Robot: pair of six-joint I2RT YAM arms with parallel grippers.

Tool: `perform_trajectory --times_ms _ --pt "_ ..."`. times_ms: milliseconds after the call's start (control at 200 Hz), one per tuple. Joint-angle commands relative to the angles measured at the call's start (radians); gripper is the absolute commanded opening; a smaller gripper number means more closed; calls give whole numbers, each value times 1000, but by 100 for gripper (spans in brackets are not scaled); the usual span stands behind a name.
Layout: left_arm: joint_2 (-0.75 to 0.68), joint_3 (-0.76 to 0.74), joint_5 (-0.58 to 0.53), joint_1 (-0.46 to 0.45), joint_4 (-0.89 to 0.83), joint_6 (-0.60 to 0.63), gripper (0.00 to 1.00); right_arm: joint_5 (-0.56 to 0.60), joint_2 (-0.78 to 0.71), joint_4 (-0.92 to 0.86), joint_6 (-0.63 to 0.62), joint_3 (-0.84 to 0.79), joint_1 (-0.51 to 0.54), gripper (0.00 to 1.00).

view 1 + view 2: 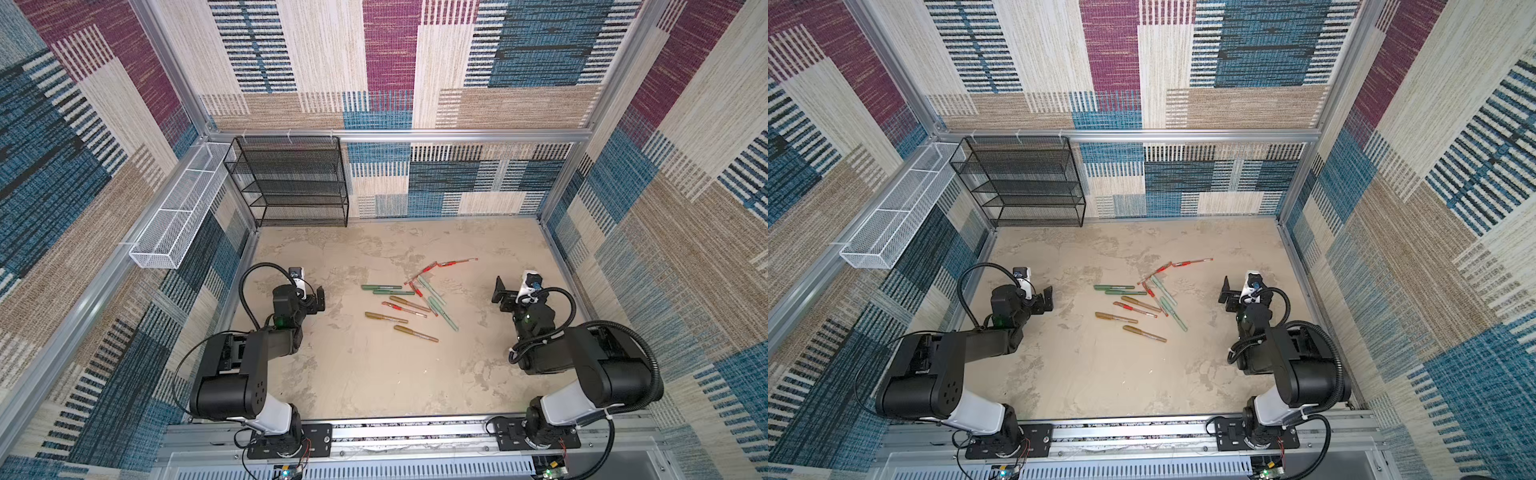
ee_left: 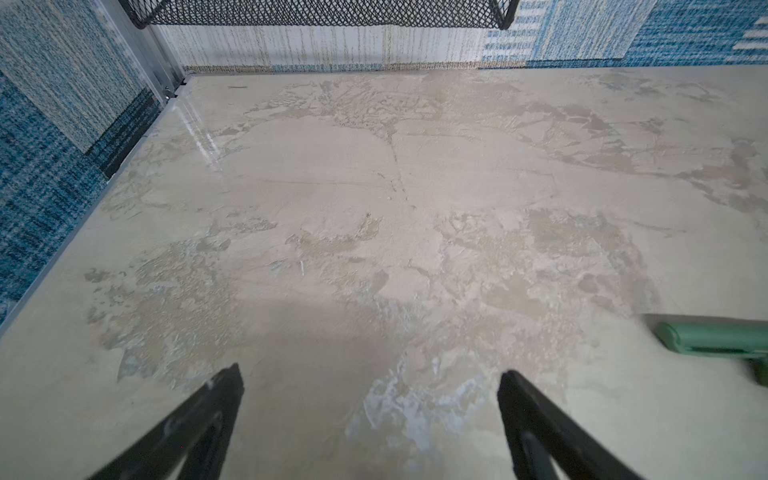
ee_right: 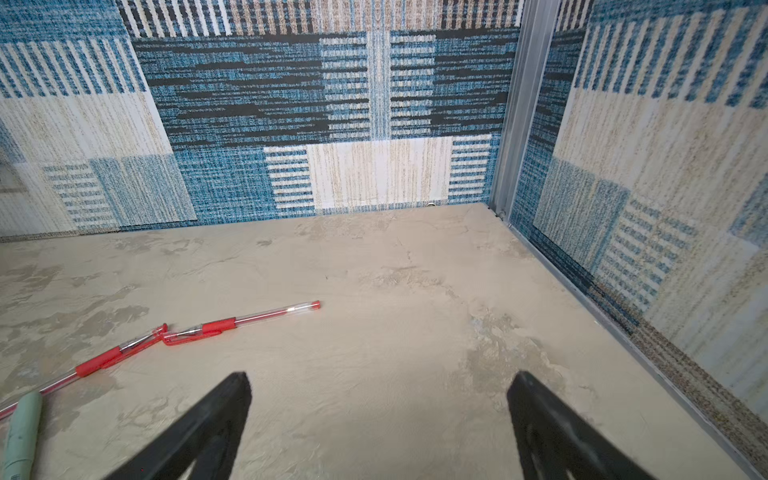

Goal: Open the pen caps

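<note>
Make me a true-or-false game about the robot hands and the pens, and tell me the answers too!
1. The left gripper and right gripper are both open, holding nothing. True.
2. All the pens lie inside the black mesh rack. False: the pens lie on the tabletop between the arms; the black mesh rack stands against the back wall.
3. A red pen lies farthest back in the pile. True.
4. The left gripper is squeezing a green marker. False: the green marker lies off to its side, untouched.

Mottled beige tabletop (image 1: 374,374), plaster-like with faint sheen; woven carpet-textured walls (image 1: 685,232); black metal mesh rack (image 1: 291,183); white mesh basket (image 1: 174,224); smooth plastic pens (image 1: 415,333).
</note>
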Motion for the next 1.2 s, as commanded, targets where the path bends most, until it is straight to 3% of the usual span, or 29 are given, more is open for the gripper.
perform_trajectory --times_ms 0,912,1002,1197 --pt "1 2 -9 -2 29 -10 99 2 -2 36 8 -2 0 100" --pt "-23 -2 -14 -10 29 -3 99 3 -13 42 5 -6 0 100" --pt "-105 66 32 -10 -175 16 99 -5 -95 -105 4 37 0 100" --pt "-204 380 128 -12 -724 80 99 -75 -162 -440 8 237 0 100"
